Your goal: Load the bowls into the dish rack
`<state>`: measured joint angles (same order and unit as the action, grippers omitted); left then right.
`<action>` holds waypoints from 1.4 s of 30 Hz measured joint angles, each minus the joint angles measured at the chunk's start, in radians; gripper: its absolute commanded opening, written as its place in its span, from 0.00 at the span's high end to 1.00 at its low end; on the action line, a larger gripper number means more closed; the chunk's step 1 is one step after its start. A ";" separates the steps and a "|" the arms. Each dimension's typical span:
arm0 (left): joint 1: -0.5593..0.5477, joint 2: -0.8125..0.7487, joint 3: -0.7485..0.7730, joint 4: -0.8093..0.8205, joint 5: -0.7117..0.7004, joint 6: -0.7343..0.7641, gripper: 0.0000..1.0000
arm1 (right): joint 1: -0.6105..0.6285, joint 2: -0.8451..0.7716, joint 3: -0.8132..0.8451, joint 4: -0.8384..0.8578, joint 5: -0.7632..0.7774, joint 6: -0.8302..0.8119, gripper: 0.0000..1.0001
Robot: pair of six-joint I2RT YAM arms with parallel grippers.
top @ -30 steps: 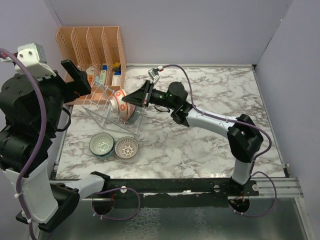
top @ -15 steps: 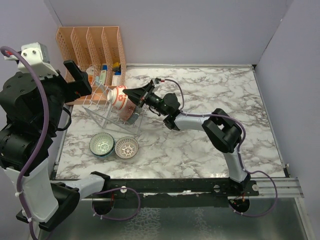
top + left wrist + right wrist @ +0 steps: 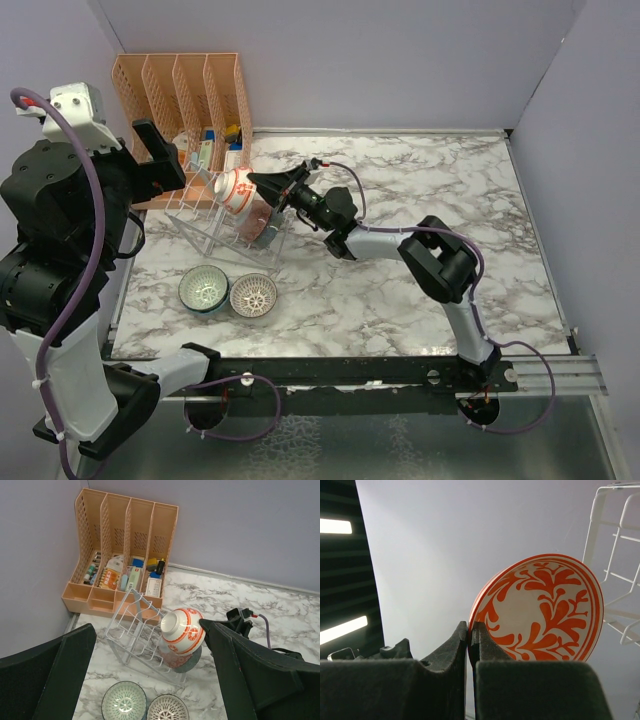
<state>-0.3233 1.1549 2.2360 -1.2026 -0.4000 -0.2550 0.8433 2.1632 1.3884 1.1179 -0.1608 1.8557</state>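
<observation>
My right gripper (image 3: 262, 185) is shut on the rim of the orange-red bowl (image 3: 235, 190) and holds it tilted over the right end of the clear dish rack (image 3: 212, 222). The right wrist view shows its fingers (image 3: 457, 645) pinching the rim of that bowl (image 3: 545, 610), with rack bars (image 3: 615, 555) beside it. Under it a bowl with a reddish outside and grey-blue rim (image 3: 186, 659) stands on edge in the rack (image 3: 135, 630). The teal-green bowl (image 3: 203, 290) and a pale brown-patterned bowl (image 3: 253, 296) sit on the table in front. My left gripper (image 3: 147, 630) is open and empty, high above the rack.
An orange slotted file organizer (image 3: 180, 90) with small items stands behind the rack against the back wall. Purple walls close in the marble table (image 3: 430, 270) at the back and both sides. A cable loops over my right arm (image 3: 380, 235).
The orange-red bowl has been moved sideways and slightly down over the rack's right end by my right gripper, exposing more of the bowl under it. The right arm's elbow has folded in.
</observation>
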 measured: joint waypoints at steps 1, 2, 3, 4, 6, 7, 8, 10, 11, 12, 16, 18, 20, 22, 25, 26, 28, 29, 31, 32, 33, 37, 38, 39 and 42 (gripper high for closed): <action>0.000 0.000 -0.001 0.000 0.000 0.001 0.01 | 0.000 0.002 0.000 0.001 0.000 0.004 0.98; 0.000 0.000 -0.002 0.000 0.000 0.001 0.01 | 0.000 0.003 0.000 0.001 0.000 0.008 0.98; 0.000 0.000 -0.003 0.000 0.000 0.002 0.01 | 0.000 0.005 0.000 0.000 0.000 0.012 0.99; 0.000 0.000 -0.005 0.000 0.000 0.002 0.01 | 0.000 0.009 0.000 0.000 0.000 0.016 0.99; 0.000 0.000 -0.007 -0.001 0.000 0.003 0.01 | 0.000 0.017 0.000 -0.004 0.000 0.024 0.99; -0.001 0.001 -0.008 -0.002 0.000 0.003 0.01 | 0.000 0.021 -0.001 -0.007 0.000 0.026 0.99; -0.002 0.001 -0.008 -0.003 0.000 0.004 0.01 | 0.000 0.025 -0.002 -0.010 0.000 0.028 0.99; -0.004 0.002 -0.008 -0.003 0.000 0.004 0.01 | 0.000 0.034 -0.002 -0.011 0.000 0.032 0.98; -0.005 0.002 -0.008 -0.003 0.000 0.004 0.01 | 0.000 0.037 -0.002 -0.011 0.000 0.033 0.98; -0.005 0.002 -0.008 -0.003 0.000 0.004 0.01 | 0.000 0.043 -0.004 -0.011 0.001 0.034 0.98; -0.006 0.002 -0.010 -0.004 0.000 0.004 0.01 | 0.000 0.054 -0.012 -0.013 0.001 0.037 0.98; -0.006 0.002 -0.012 -0.004 0.000 0.004 0.01 | 0.000 0.058 -0.015 -0.013 0.001 0.040 0.98; -0.006 0.002 -0.013 -0.005 0.000 0.004 0.01 | 0.000 0.064 -0.015 -0.012 0.001 0.044 0.97; -0.006 0.002 -0.015 -0.005 0.000 0.004 0.01 | 0.000 0.070 -0.016 -0.014 0.001 0.048 0.96; -0.006 0.002 -0.018 -0.005 0.000 0.004 0.01 | 0.000 0.070 -0.021 -0.018 0.001 0.052 0.95; -0.006 0.002 -0.019 -0.005 0.000 0.004 0.01 | 0.000 0.071 -0.021 -0.018 0.001 0.053 0.94; -0.006 0.002 -0.021 -0.006 0.000 0.004 0.01 | 0.000 0.074 -0.021 -0.018 0.000 0.055 0.93; -0.006 0.002 -0.022 -0.006 0.000 0.004 0.01 | 0.000 0.078 -0.021 -0.018 0.000 0.058 0.92; -0.006 0.001 -0.027 -0.007 -0.001 0.004 0.01 | 0.000 0.090 -0.021 -0.018 -0.001 0.063 0.91; -0.006 0.001 -0.029 -0.008 -0.001 0.004 0.01 | 0.000 0.095 -0.021 -0.018 -0.001 0.064 0.91; -0.006 0.001 -0.031 -0.010 -0.001 0.004 0.01 | 0.000 0.101 -0.021 -0.018 -0.002 0.068 0.90; -0.006 0.001 -0.034 -0.012 -0.001 0.004 0.01 | 0.000 0.117 -0.021 -0.020 -0.006 0.071 0.87; -0.006 0.001 -0.034 -0.012 -0.001 0.004 0.01 | 0.000 0.118 -0.021 -0.026 -0.010 0.071 0.85; -0.006 0.001 -0.034 -0.012 -0.001 0.004 0.01 | 0.000 0.120 -0.021 -0.030 -0.011 0.072 0.84; -0.006 0.001 -0.035 -0.012 -0.001 0.004 0.01 | 0.000 0.120 -0.021 -0.041 -0.013 0.070 0.79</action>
<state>-0.3298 1.1561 2.2013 -1.2144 -0.4007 -0.2512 0.8433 2.2833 1.3678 1.0767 -0.1734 1.9259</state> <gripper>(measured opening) 0.992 0.163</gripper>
